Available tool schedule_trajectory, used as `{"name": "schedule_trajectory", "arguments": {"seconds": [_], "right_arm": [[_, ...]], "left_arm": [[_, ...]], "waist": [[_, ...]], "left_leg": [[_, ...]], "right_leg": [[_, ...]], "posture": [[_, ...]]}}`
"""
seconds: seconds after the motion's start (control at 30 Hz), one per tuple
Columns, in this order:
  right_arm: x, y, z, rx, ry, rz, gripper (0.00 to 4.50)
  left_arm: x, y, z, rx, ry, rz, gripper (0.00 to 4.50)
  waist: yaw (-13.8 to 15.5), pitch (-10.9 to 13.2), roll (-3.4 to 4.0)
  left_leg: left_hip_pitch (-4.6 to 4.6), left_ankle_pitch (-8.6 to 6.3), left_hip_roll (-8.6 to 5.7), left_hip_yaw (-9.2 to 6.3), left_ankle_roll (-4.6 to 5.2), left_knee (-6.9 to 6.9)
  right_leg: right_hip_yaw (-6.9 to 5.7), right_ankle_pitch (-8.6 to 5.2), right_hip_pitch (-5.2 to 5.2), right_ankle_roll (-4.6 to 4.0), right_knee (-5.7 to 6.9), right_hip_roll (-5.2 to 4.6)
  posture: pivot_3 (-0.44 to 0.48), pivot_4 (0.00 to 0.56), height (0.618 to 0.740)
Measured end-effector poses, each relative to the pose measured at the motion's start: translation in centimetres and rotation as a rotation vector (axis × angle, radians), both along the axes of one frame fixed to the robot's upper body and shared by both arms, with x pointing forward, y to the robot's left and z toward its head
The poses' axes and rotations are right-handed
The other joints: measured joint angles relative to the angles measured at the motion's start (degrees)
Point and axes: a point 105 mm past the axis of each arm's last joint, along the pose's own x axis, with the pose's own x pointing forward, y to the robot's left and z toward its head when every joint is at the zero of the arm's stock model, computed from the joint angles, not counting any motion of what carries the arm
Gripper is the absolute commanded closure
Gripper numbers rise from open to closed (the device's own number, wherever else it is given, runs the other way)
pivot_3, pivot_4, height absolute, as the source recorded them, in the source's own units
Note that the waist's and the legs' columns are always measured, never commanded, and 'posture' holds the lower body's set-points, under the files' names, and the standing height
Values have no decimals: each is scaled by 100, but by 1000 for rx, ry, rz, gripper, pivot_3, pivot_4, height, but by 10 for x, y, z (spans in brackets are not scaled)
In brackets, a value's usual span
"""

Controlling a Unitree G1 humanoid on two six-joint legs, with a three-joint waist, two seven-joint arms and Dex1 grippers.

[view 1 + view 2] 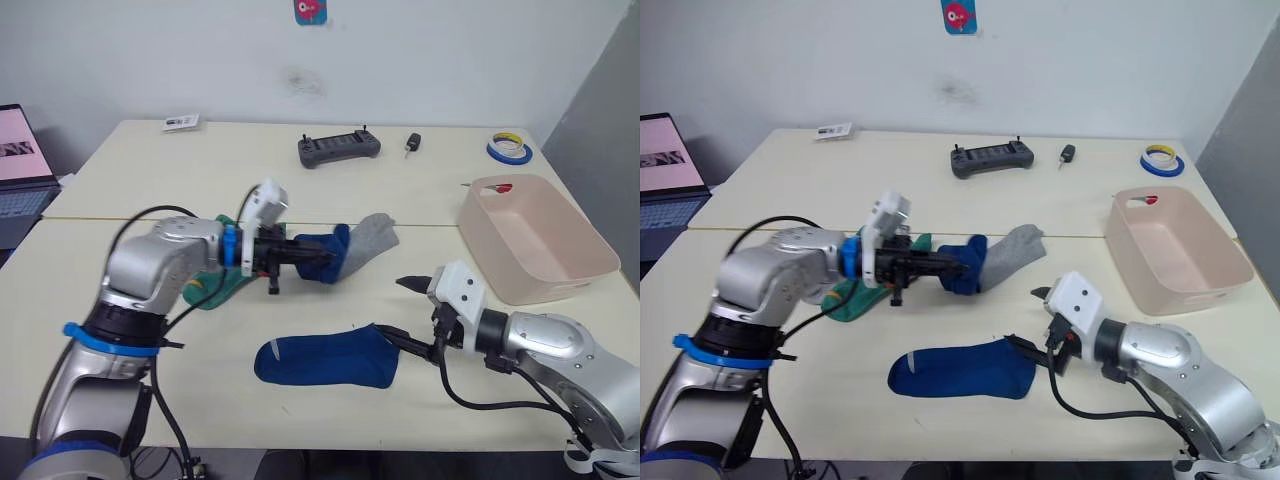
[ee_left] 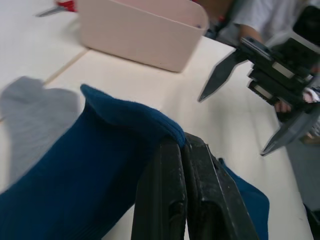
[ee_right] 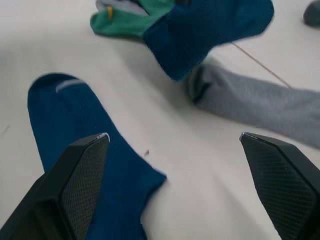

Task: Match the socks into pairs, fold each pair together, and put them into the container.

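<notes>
My left gripper (image 1: 322, 258) is shut on a dark blue sock (image 1: 333, 251), holding it just above the table's middle. The wrist view shows the closed fingers (image 2: 172, 195) pinching that sock (image 2: 75, 180). A second dark blue sock (image 1: 325, 358) lies flat near the front edge. My right gripper (image 1: 410, 315) stands open at that sock's right end, one fingertip by its cuff. A grey sock (image 1: 372, 236) lies behind the held one. Green socks (image 1: 222, 283) lie under my left forearm. The pale pink container (image 1: 535, 238) stands at the right.
At the table's back lie a dark controller (image 1: 339, 148), a small black key fob (image 1: 412, 143), a roll of tape (image 1: 509, 148) and a white card (image 1: 181, 122). A laptop (image 1: 22, 170) stands off the left side. A red item (image 1: 503, 187) shows behind the container.
</notes>
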Motion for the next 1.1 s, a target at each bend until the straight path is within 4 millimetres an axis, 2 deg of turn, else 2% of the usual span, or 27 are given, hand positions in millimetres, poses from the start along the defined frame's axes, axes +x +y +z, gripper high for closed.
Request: {"name": "schedule_trajectory", "arguments": {"seconds": [0.13, 0.3, 0.53, 0.63, 0.77, 0.97, 1.07, 1.1], "right_arm": [[-6, -15, -4, -38, 29, -39, 0], [-8, -36, -4, -75, 28, -114, 0], [-10, -40, -2, -83, 18, -131, 0], [-12, -41, -5, -85, 31, -135, 0], [-14, -41, -5, -97, 28, -132, 0], [-15, -44, -6, -126, 15, -129, 0], [-13, -47, -4, -158, -19, -125, 0], [-12, -47, -4, -176, -34, -115, 0]], "left_arm": [[-10, -25, -19, 39, -6, -117, 4483], [-12, -51, -40, 58, -16, -173, 4483], [-5, -86, -53, 44, -50, -187, 4483], [-1, -93, -57, 48, -67, -170, 4483], [1, -92, -63, 74, -84, -175, 3674], [3, -92, -53, 58, -135, -191, 1803], [-2, -83, -44, 73, -182, -233, 918], [-6, -74, -40, 83, -210, -258, 593]], "waist": [[-20, 1, -1], [-5, 2, -4], [0, 3, -5], [-6, 3, -5], [-10, 3, -5], [-5, 3, -5], [-20, 3, -5], [-34, 3, -4]], "left_leg": [[2, 0, 2, 2, 2, 1], [3, 1, -1, 0, 6, 4], [2, 1, -5, 1, 7, 7], [2, 1, -5, 3, 7, 7], [3, 1, -5, -1, 6, 7], [1, 2, -4, -1, 6, 9], [3, 3, -2, -1, 2, 8], [6, 8, -2, 2, -5, 7]], "right_leg": [[3, 0, 0, 0, 4, 7], [3, 0, 4, 0, 6, 10], [4, 0, 5, 0, 5, 15], [6, 0, 3, 0, 6, 20], [5, 0, 4, 0, 7, 27], [9, 0, 5, 0, 6, 28], [10, 0, 4, 0, 7, 33], [13, 0, 4, 0, 7, 40]], "posture": [[0, 150, 740], [0, 150, 740], [0, 150, 740], [0, 150, 740], [0, 150, 740], [0, 150, 740], [0, 150, 740], [0, 150, 740]]}}
